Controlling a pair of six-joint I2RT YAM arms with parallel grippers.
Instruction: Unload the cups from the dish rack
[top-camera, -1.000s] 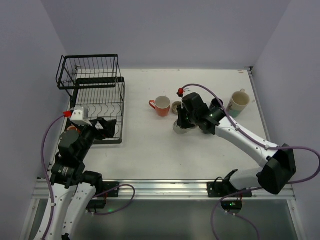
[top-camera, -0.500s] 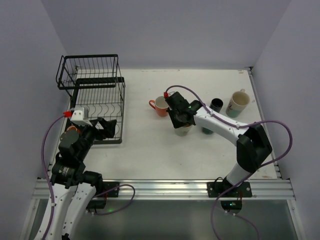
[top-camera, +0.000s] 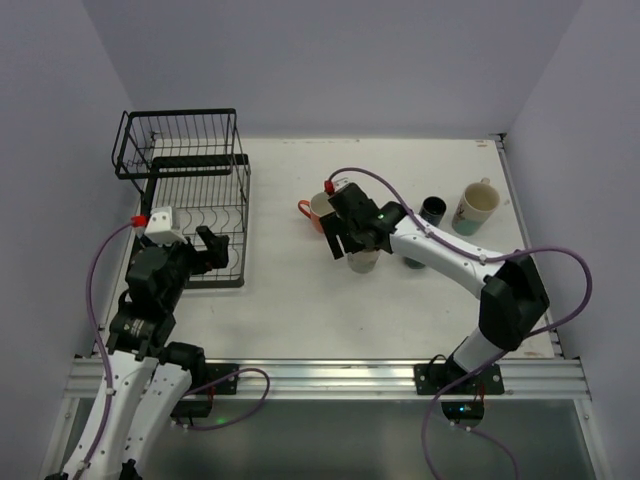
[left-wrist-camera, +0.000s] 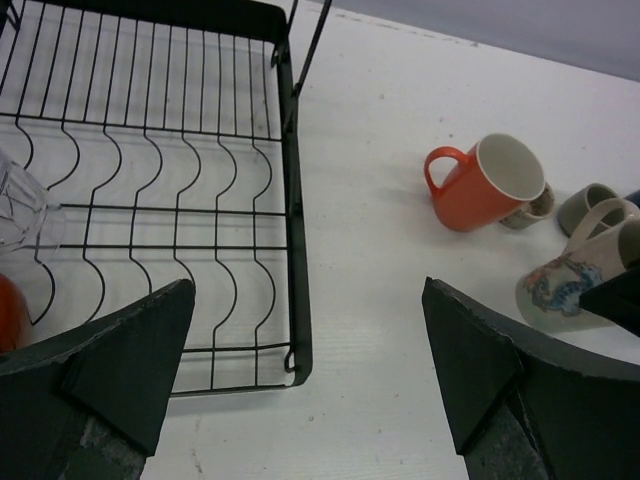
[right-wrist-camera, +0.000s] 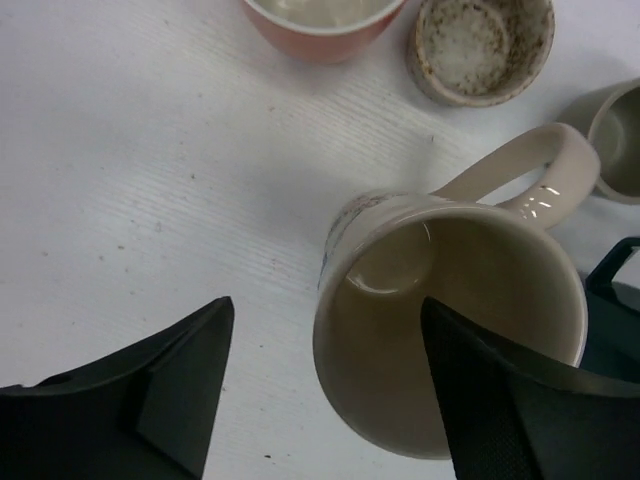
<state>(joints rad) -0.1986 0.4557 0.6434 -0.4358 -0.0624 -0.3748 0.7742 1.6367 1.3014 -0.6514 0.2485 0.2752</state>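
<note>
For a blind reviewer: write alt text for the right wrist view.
A cream mug stands upright on the white table, partly between the right arm's open fingers. Beyond it sit an orange mug, a small speckled cup and the edge of a grey cup.

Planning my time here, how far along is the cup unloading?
Done: the orange mug, the patterned mug below the open right gripper and others stand on the table. In hand: nothing; the left gripper is open by the rack. Left: a glass and something orange-red in the rack.
</note>
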